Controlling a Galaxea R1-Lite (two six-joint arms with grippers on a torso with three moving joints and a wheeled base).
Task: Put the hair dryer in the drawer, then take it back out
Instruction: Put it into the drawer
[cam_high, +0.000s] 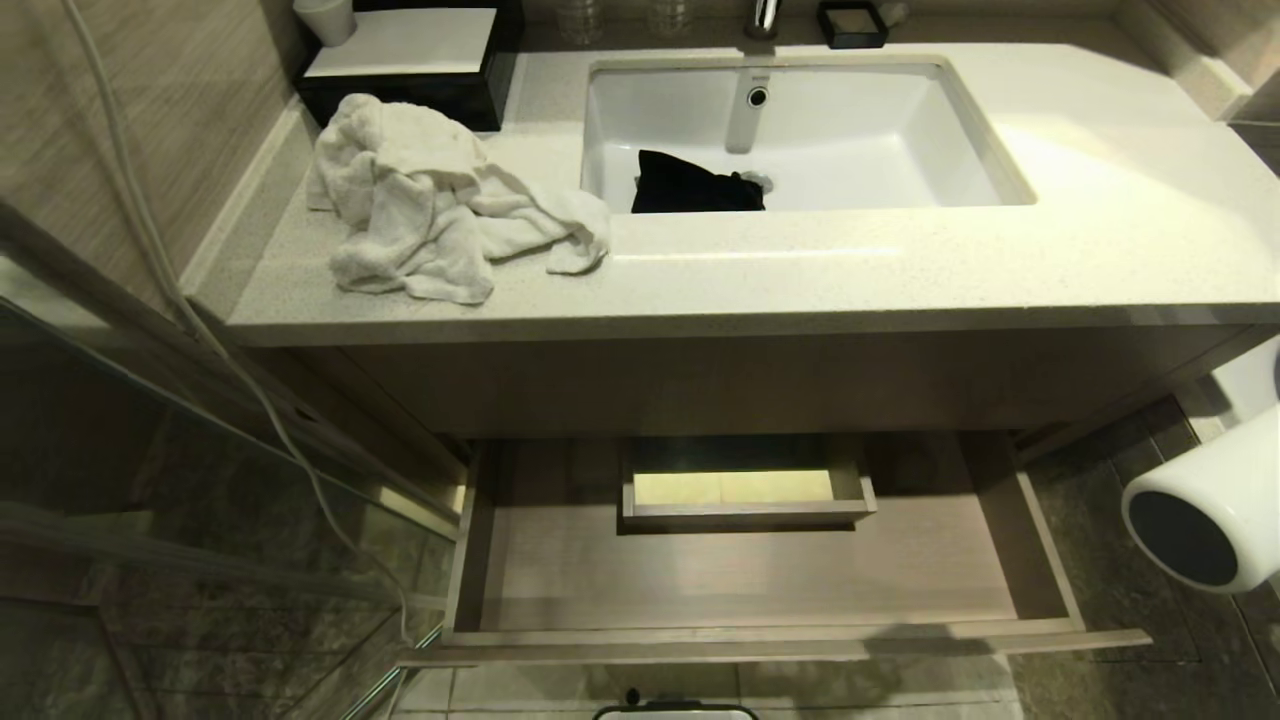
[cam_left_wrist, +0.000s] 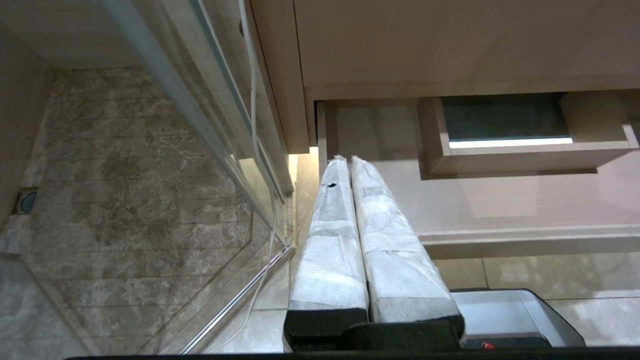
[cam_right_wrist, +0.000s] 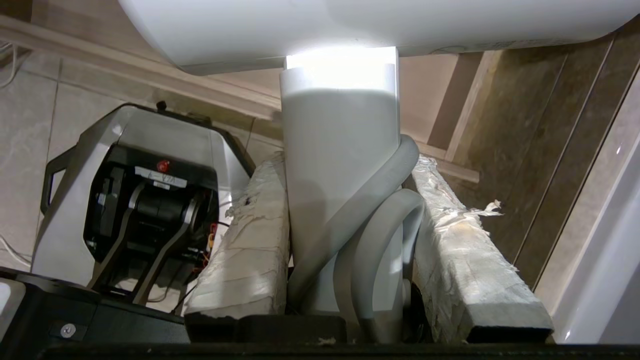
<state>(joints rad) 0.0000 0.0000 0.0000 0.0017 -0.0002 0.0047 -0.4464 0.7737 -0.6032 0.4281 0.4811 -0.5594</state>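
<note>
The drawer under the counter stands pulled out, wide and shallow, with a boxed cutout in the middle of its floor and nothing else inside. The white hair dryer hangs to the right of the drawer, outside it, at the head view's right edge, its dark round end facing me. In the right wrist view my right gripper is shut on the hair dryer's handle, with loops of cord pinched between the padded fingers. My left gripper is parked low by the drawer's left end, shut on nothing.
A crumpled white towel lies on the countertop left of the sink, which holds a black cloth. A glass shower door and a hanging white cable stand at the left. My base sits below the drawer front.
</note>
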